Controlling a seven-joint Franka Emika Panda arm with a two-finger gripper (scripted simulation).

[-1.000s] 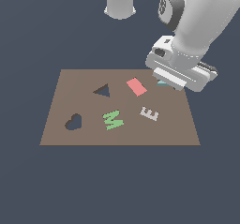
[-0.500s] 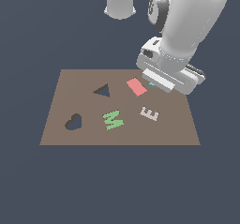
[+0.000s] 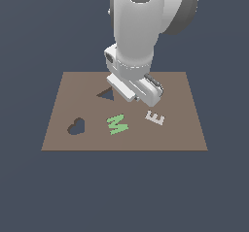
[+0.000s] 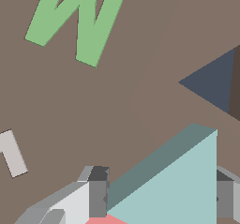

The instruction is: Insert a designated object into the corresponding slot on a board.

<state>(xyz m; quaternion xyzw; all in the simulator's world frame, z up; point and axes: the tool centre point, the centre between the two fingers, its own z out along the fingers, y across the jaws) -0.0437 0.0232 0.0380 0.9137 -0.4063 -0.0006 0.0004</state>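
1. Wrist view: I see my end effector (image 4: 157, 199) closed on the teal triangle (image 4: 180, 183), one grey finger (image 4: 97, 192) pressed to one side of it and the other finger at the opposite edge. The block hangs between them above the board (image 4: 117, 101).
2. The slot (image 4: 211, 85) is a dark triangular cutout just ahead of the held block and a little off to one side. One tip of the cutout points toward the green M (image 4: 77, 21), and the block's sloped top edge runs roughly parallel to the cutout's far edge, so I judge the orientation already close.
3. The relation my next move turns on: the block is near the slot but not over it. I would need a short sideways shift across the board, then a straight descent.
4. Exterior view: the arm (image 3: 136, 32) stands nearly vertical over the board (image 3: 185, 129), wrist pointing down, with the end effector (image 3: 138, 96) just to that view's right of the slot (image 3: 105, 95). The block itself is hidden behind the hand there.
5. The M (image 3: 117, 124), the pale E (image 3: 155, 118) and the heart cutout (image 3: 76, 126) lie nearer the board's front edge, apart from my path.
6. A sliver of red shows under the block in the wrist view; I cannot tell what it is.
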